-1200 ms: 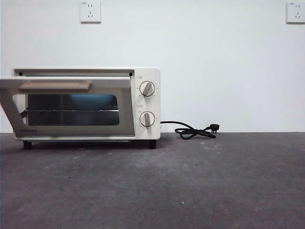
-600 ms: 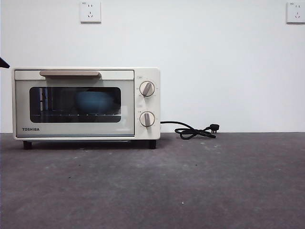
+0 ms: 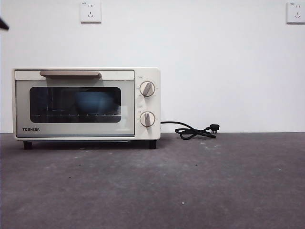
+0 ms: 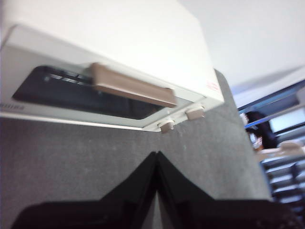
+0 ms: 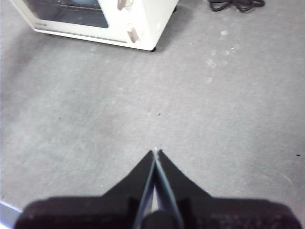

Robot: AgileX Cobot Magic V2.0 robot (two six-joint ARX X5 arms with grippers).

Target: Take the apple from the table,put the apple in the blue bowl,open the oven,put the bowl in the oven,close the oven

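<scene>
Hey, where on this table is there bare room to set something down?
The dark grey table is bare in front of the cream-white toaster oven and across the whole right side. The only clutter is the black cord coiled by the wall, right of the oven. The shut left gripper hovers before the oven's door.

The left end effector (image 4: 156, 155) hangs in the air with its two black jaws pressed together, tips meeting at a point and gripping nothing. The right end effector (image 5: 156, 151) is likewise closed and empty, jaws meeting at the tips, angled downward. In the front view only a small black tip (image 3: 3, 24) shows at the upper left edge, probably the left arm.
</scene>
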